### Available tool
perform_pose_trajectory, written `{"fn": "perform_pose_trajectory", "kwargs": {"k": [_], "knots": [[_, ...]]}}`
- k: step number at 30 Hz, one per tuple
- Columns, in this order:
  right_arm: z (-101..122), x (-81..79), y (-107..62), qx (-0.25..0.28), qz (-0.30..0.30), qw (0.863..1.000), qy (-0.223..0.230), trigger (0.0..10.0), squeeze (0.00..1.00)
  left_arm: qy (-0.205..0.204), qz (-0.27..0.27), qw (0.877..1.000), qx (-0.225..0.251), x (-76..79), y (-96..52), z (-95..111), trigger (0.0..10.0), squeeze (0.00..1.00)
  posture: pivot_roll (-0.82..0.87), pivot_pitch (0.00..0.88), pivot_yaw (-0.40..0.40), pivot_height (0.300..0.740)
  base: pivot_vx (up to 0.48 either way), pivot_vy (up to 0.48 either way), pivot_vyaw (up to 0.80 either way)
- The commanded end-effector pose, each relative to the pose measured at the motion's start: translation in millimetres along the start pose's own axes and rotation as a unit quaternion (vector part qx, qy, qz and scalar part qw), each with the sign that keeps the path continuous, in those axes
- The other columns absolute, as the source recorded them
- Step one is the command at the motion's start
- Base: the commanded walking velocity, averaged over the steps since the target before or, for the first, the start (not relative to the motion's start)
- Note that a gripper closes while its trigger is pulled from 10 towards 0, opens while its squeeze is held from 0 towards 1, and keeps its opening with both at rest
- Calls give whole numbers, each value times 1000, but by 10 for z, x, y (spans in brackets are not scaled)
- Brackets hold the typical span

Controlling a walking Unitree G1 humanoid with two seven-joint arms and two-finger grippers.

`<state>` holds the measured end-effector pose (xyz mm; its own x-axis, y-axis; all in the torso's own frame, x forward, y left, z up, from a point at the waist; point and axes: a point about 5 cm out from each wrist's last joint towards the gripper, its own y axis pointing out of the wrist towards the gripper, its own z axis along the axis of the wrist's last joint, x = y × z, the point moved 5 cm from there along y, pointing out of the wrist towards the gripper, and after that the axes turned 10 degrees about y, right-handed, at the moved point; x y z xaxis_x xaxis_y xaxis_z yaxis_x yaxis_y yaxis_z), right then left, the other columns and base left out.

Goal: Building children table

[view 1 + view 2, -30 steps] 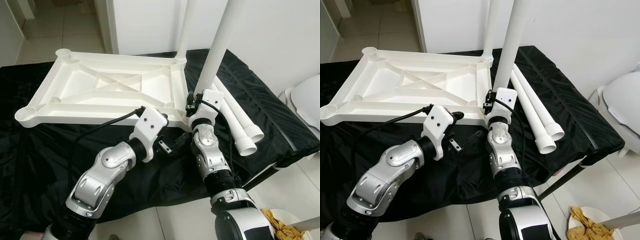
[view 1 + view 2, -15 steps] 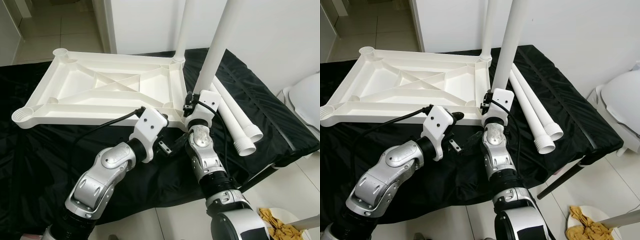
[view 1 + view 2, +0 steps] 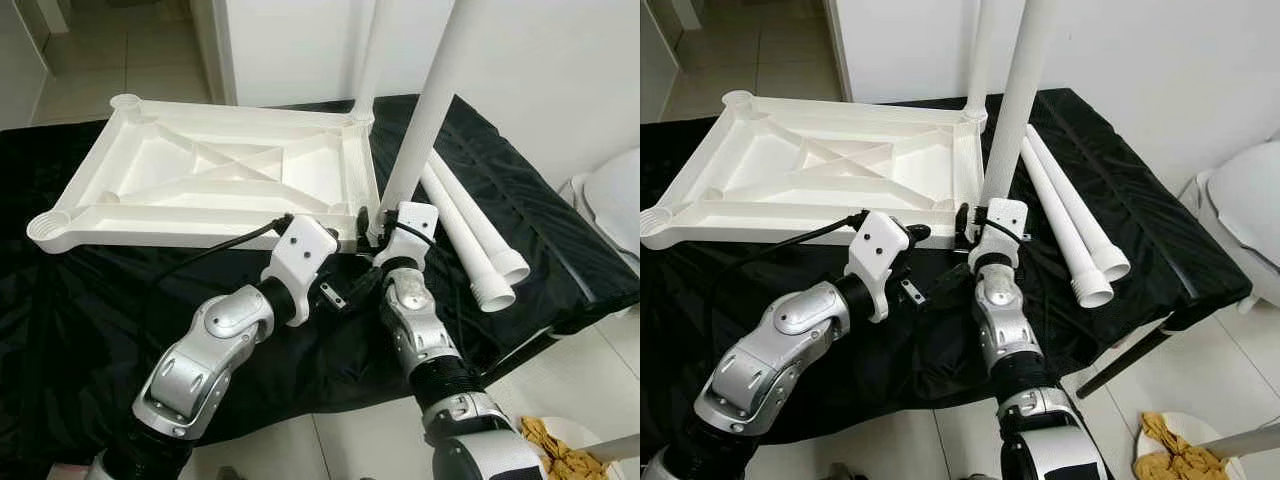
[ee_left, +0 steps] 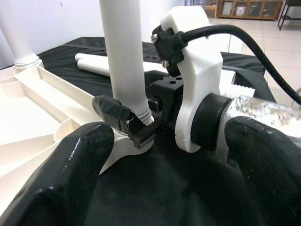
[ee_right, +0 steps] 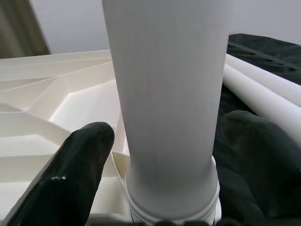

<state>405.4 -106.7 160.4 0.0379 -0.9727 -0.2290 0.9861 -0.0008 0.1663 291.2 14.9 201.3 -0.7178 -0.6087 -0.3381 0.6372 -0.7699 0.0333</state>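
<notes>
A white children's table top (image 3: 190,228) lies upside down on a black-covered surface (image 3: 80,300). One white leg (image 3: 368,60) stands upright in its far right corner socket. A second upright leg (image 3: 425,110) stands in the near right corner socket. My right gripper (image 3: 372,224) is open around this leg's threaded base, a black finger (image 5: 84,160) on each side of it. My left gripper (image 3: 345,290) hovers open just left of the right wrist, over the cloth in front of the table top, holding nothing. Two loose legs (image 3: 470,230) lie on the cloth to the right.
The covered surface ends close in front of me and at the right, above tiled floor. A white rounded object (image 3: 615,200) stands at the far right. A white dish with yellow cloth (image 3: 560,455) lies on the floor at bottom right. A white wall (image 3: 300,50) stands behind.
My right wrist has turned around the base of the near leg and sunk slightly, its fingers open around it. The left arm has stayed almost still. The camera shifted a little.
</notes>
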Motion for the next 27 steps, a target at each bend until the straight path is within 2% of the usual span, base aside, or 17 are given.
{"fn": "perform_pose_trajectory", "kwargs": {"k": [1,6,11,14,16,17,18,27], "knots": [[-7,16,16,-8,10,1000,13,10000,0,2,-17,1000,2,45,7,16,10000,0,-8,45,-24,740,0,0,0],[39,54,57,-16,50,998,16,10000,0,2,-16,1000,2,38,8,24,10000,0,-10,47,-22,740,0,0,0],[57,71,104,-42,119,992,24,10000,0,4,-19,1000,3,49,12,43,10000,0,-11,60,-14,740,0,0,0],[54,82,112,-48,127,990,26,10000,0,3,-21,1000,3,51,13,47,10000,0,-11,60,-14,740,0,0,0],[66,194,152,-63,145,987,13,10000,0,4,-27,1000,0,82,11,36,10000,0,-6,65,-12,740,0,0,0],[66,194,152,-63,145,987,13,10000,0,4,-27,1000,0,82,11,36,10000,0,-6,65,-12,740,0,0,0],[98,301,187,-72,155,985,-2,10000,0,4,-32,999,-7,102,6,13,10000,0,-4,67,-11,740,0,0,0],[118,416,211,-99,200,974,-38,10000,0,9,-34,999,-12,96,-11,6,10000,0,6,75,-1,740,0,0,0]]}}
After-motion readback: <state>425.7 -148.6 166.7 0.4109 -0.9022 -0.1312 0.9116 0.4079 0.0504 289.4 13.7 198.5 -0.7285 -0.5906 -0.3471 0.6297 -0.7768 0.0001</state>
